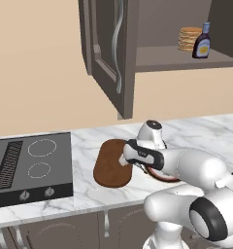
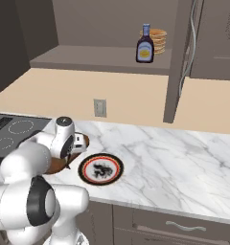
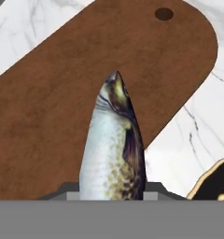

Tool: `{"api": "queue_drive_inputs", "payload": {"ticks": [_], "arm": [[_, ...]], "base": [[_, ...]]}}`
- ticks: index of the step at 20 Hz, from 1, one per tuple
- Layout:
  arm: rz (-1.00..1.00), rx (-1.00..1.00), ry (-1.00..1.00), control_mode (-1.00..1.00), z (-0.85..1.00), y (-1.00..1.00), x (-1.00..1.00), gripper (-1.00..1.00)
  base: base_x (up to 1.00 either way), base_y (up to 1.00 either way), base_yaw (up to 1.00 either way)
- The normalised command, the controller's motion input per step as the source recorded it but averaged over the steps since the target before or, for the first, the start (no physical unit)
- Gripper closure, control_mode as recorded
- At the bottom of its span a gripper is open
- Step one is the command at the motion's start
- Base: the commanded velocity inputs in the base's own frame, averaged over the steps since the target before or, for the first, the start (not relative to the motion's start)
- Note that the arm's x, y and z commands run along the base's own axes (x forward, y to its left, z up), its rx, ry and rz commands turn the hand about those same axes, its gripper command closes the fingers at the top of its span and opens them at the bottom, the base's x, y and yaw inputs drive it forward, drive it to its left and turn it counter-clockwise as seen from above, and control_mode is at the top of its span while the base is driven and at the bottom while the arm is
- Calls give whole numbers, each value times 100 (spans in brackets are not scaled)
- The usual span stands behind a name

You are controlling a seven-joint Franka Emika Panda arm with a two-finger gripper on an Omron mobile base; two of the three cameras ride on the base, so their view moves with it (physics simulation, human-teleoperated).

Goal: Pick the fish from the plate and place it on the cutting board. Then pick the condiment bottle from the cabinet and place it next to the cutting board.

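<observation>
The gripper (image 1: 124, 160) grips the fish (image 3: 115, 144) over the board (image 1: 110, 164), the plate (image 2: 101, 169) now bare; releasing it remains, then fetching the bottle (image 1: 202, 42) from the open cabinet (image 1: 186, 57).

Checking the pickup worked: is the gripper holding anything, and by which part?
Yes, the fish. It rises from between the jaws over the cutting board, head pointing away, and the hold is around the middle of its body, hidden at the bottom of the hand view.
</observation>
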Motion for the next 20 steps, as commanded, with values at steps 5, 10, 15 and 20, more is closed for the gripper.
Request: {"api": "queue_drive_inputs", "payload": {"ticks": [5,10,15,20], "arm": [[-2,0,0,-100,0,18,15,100],[-3,0,3,-100,0,22,13,100],[-2,0,7,-100,0,25,9,100],[-2,0,12,-100,0,24,10,100]], "base": [[0,0,0],[0,0,0],[0,0,0],[0,0,0]]}}
